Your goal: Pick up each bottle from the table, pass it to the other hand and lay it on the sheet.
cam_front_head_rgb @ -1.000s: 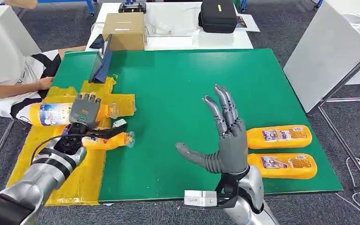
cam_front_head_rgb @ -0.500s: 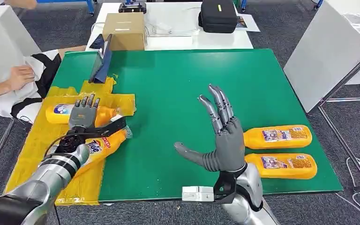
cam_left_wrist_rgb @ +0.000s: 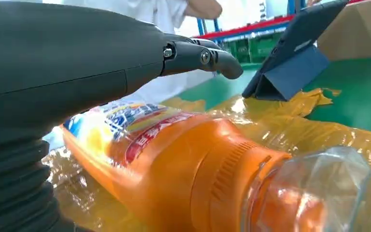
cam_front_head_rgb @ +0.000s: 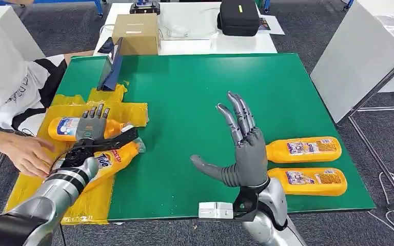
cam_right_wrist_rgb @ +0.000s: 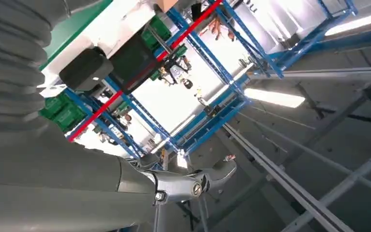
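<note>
An orange Tide bottle (cam_front_head_rgb: pixel 109 159) lies on the yellow sheet (cam_front_head_rgb: pixel 95 201), clear cap toward the green table (cam_front_head_rgb: pixel 195 87). My left hand (cam_front_head_rgb: pixel 90 130) hovers just over it, fingers straight and thumb out, gripping nothing. The left wrist view shows a second orange bottle (cam_left_wrist_rgb: pixel 183 174) lying beside my left hand (cam_left_wrist_rgb: pixel 77 72). That second bottle (cam_front_head_rgb: pixel 64 126) lies further back on the sheet. Two more orange bottles (cam_front_head_rgb: pixel 303 149) (cam_front_head_rgb: pixel 311 181) lie side by side on the table's right. My right hand (cam_front_head_rgb: pixel 247 149) is raised beside them, fingers spread, empty; in its wrist view my right hand (cam_right_wrist_rgb: pixel 53 169) points at the ceiling.
A person's hand (cam_front_head_rgb: pixel 26 154) reaches onto the sheet's left edge, close to my left arm. A tablet on a folding stand (cam_front_head_rgb: pixel 112 65) sits at the sheet's far end. A cardboard box (cam_front_head_rgb: pixel 136 32) and black bag (cam_front_head_rgb: pixel 238 18) stand on the white table behind.
The Tide bottle has rolled label-up and settled on the sheet under my left hand. The person's hand has come down to the sheet's left edge. My right hand sank slightly.
</note>
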`<state>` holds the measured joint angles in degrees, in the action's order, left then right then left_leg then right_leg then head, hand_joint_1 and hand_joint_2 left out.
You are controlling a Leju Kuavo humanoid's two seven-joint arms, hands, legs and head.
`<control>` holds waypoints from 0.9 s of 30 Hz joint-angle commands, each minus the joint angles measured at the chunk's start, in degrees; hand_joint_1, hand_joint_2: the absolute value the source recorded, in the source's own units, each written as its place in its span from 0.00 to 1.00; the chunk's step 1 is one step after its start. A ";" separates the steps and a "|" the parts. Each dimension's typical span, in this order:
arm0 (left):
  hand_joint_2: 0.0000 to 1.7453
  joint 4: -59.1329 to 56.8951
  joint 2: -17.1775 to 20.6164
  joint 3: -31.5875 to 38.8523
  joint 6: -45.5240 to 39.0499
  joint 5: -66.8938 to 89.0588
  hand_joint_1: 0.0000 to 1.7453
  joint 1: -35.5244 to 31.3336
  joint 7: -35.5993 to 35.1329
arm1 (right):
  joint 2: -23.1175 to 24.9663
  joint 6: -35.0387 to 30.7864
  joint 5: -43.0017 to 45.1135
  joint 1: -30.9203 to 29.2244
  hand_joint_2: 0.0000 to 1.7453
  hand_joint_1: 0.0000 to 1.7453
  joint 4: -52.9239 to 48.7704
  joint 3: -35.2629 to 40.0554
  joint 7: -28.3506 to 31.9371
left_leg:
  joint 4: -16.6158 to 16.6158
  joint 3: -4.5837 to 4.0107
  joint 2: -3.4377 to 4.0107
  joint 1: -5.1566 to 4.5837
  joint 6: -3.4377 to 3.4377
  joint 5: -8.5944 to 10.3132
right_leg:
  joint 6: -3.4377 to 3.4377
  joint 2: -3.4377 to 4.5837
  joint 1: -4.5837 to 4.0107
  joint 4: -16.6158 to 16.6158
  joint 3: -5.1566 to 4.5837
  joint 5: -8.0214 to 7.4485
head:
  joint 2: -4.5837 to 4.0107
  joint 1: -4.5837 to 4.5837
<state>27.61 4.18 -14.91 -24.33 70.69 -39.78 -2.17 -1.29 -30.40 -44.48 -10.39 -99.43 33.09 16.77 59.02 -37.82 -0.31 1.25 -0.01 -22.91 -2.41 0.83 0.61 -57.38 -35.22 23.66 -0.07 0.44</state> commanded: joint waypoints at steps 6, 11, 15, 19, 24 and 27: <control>1.00 35.56 -6.26 13.93 -15.67 -27.19 0.00 18.18 30.68 | -7.41 14.53 -14.33 -5.57 1.00 0.00 9.73 -1.19 -15.09 | -0.09 0.24 0.12 -0.06 0.09 -0.07 | 0.02 0.05 0.03 0.12 0.23 0.02 | 0.00 0.00; 1.00 72.48 -5.39 6.96 -5.86 -35.27 0.00 33.04 25.47 | -14.35 19.86 -15.43 -4.82 1.00 0.00 10.95 -7.60 -15.42 | 0.09 0.13 0.07 -0.08 0.16 -0.20 | -0.02 -0.03 0.05 0.08 0.19 0.12 | 0.00 0.00; 1.00 75.94 -5.64 5.33 4.75 -45.35 0.00 38.75 26.64 | -17.08 21.28 -16.37 -0.58 1.00 0.00 9.91 -13.59 -16.27 | 0.05 0.19 -0.11 -0.13 0.26 -0.30 | -0.17 -0.08 0.18 0.11 0.34 0.31 | 0.00 -0.02; 1.00 75.21 -6.20 3.76 10.64 -50.28 0.00 41.67 28.08 | -18.24 21.57 -16.12 2.84 1.00 0.00 8.74 -18.19 -15.87 | -0.02 0.09 -0.24 -0.23 0.32 -0.30 | -0.17 -0.18 0.18 0.17 0.24 0.25 | 0.00 0.00; 1.00 74.45 -5.90 2.53 13.65 -51.13 0.00 42.55 28.06 | -19.40 22.79 -16.59 3.48 1.00 0.00 9.01 -19.88 -16.84 | -0.01 0.18 -0.20 -0.25 0.35 -0.36 | -0.31 -0.19 0.19 0.15 0.35 0.38 | 0.00 0.02; 1.00 74.40 -5.82 1.56 17.41 -52.58 0.00 44.44 27.23 | -23.16 26.01 -17.98 3.66 1.00 0.00 10.90 -22.47 -18.63 | -0.05 0.26 -0.26 -0.27 0.35 -0.36 | -0.31 -0.25 0.21 0.18 0.43 0.39 | 0.00 0.02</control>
<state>100.48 -1.62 -9.95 -12.00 20.09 1.03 26.12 -19.32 -8.52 -60.87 -7.22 -93.00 16.37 0.44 59.04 -37.93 -0.54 1.03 0.25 -23.17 -2.80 0.71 0.82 -57.30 -35.20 23.93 -0.07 0.46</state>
